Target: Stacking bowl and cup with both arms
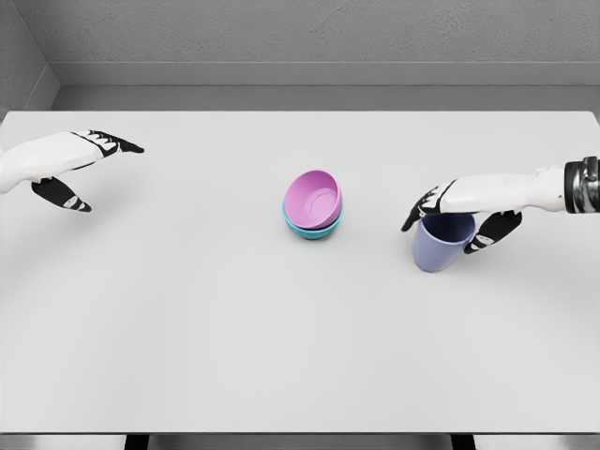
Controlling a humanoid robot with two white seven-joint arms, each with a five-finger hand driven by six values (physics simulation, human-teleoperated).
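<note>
A pink bowl (314, 200) sits tilted inside a teal bowl (312, 227) near the middle of the white table (234, 337). To their right a lavender cup (441, 243) stands upright. My right hand (455, 211) comes in from the right edge and lies over the cup's rim, fingers down its left side and thumb on its right side, curled around it. My left hand (89, 164) hovers over the far left of the table, fingers stretched out and holding nothing.
A grey wall runs behind the table's far edge. The table's front edge lies near the bottom of the picture.
</note>
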